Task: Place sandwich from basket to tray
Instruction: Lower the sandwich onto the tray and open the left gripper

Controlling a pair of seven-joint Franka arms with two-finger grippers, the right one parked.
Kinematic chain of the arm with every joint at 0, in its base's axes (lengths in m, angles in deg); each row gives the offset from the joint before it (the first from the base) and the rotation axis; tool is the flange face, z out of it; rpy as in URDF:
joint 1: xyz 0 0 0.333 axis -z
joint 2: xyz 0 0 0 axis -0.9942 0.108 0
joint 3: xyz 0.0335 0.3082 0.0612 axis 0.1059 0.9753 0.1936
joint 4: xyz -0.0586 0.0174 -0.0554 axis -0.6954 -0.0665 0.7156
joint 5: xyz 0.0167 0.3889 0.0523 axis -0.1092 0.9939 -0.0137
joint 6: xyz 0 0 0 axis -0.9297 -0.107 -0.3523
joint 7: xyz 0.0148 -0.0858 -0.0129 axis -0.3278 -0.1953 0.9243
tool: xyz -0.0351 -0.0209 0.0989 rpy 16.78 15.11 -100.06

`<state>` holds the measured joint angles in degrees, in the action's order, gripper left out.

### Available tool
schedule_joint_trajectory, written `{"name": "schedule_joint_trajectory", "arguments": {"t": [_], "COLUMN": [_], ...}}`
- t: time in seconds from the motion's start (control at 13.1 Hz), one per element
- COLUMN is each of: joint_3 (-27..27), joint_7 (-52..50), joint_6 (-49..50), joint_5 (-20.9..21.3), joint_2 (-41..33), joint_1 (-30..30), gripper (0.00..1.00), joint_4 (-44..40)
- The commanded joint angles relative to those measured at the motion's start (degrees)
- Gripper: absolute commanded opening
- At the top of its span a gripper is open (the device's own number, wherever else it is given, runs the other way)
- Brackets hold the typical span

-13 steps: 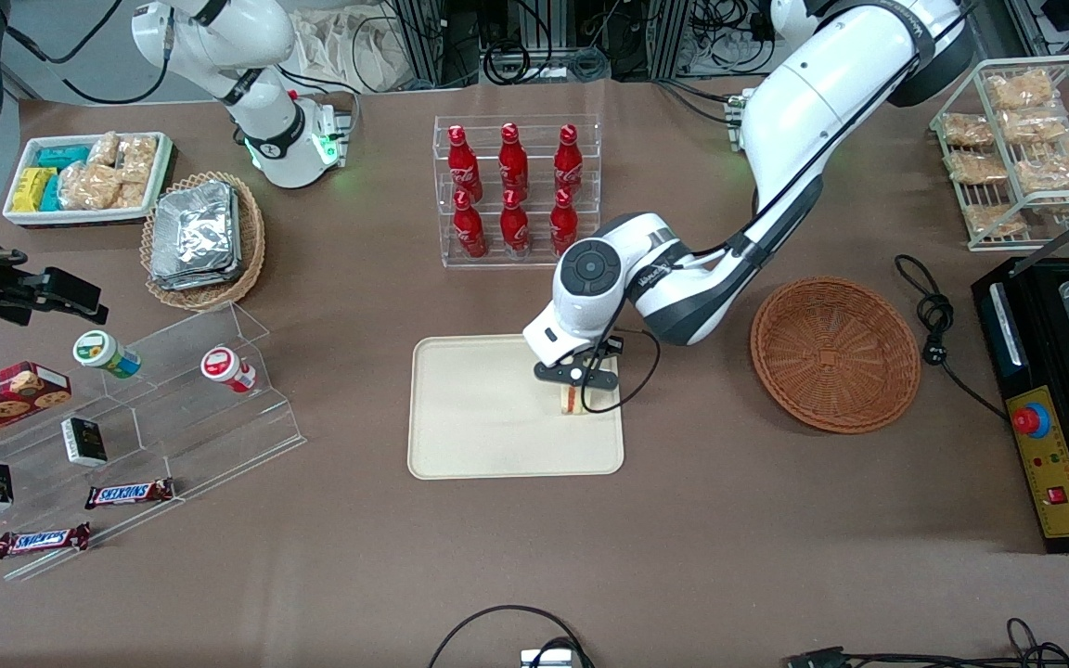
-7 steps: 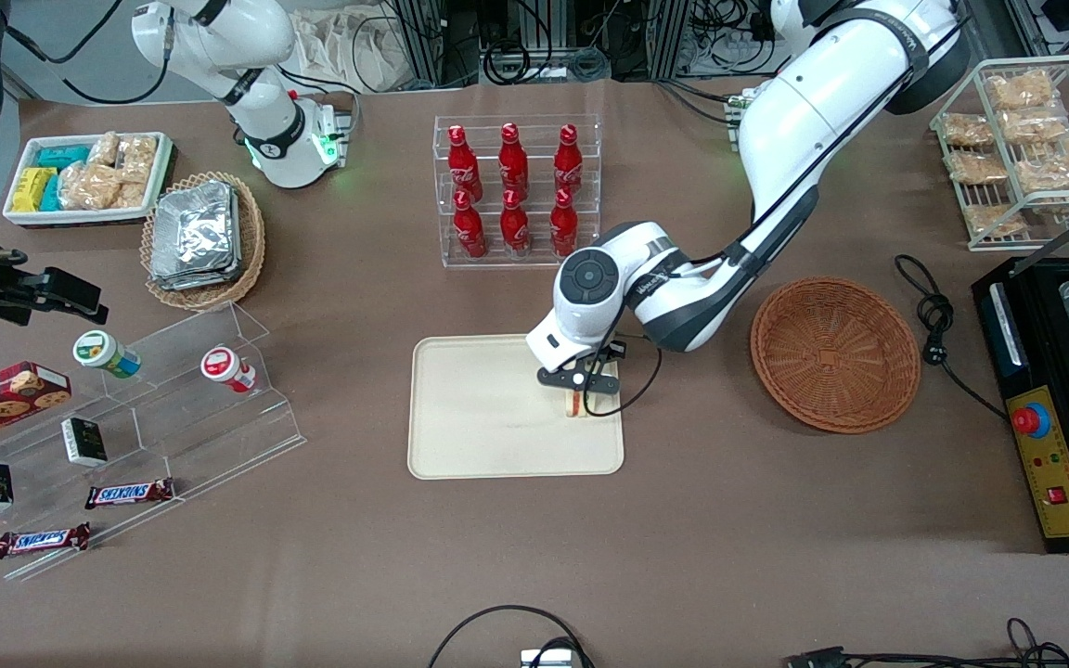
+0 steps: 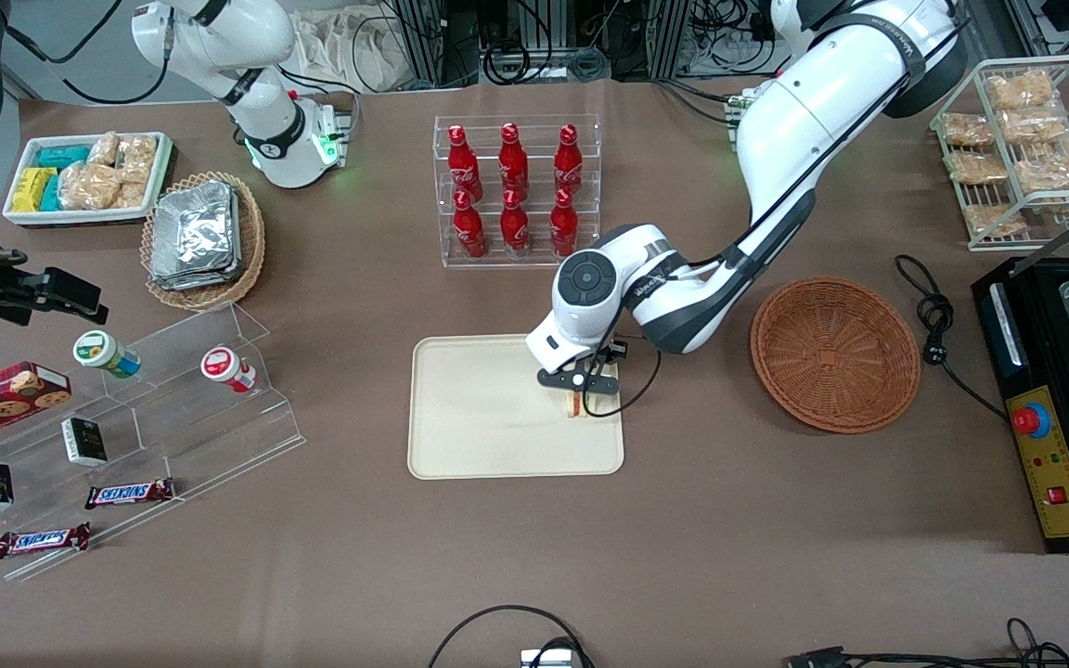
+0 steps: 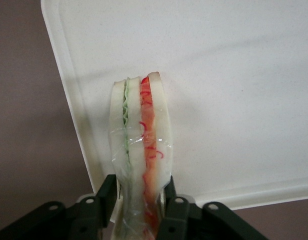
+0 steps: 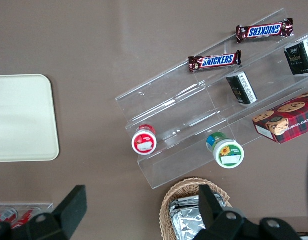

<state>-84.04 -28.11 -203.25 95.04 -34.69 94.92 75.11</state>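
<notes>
Pincer (image 4: 142,200) clamped on sandwich (image 4: 140,145) over tray (image 4: 234,75).

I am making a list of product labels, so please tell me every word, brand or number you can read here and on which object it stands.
"SNICKERS": bar on the clear stepped stand.
"SNICKERS": second bar on that stand.
Red bottles, cookie box, black boxes, round lids: print too small to read.
Sandwich, held on edge by the left arm's end effector over the tray: no text.
</notes>
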Motion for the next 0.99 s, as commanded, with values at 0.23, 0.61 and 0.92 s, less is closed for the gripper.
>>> {"name": "schedule_joint_trajectory", "arguments": {"t": [0.23,0.61,0.92], "joint_3": [0.29,0.21,0.38], "joint_7": [-3.32,-5.96,-7.1], "joint_6": [0.83,7.67,15.76], "joint_5": [1.26,1.0,1.08], "joint_2": [0.51,-0.55,-2.74], "joint_1": [0.75,0.4,-0.04], "gripper": [1.0,1.0,1.0], "joint_4": [-3.64,-11.45,-18.92]}}
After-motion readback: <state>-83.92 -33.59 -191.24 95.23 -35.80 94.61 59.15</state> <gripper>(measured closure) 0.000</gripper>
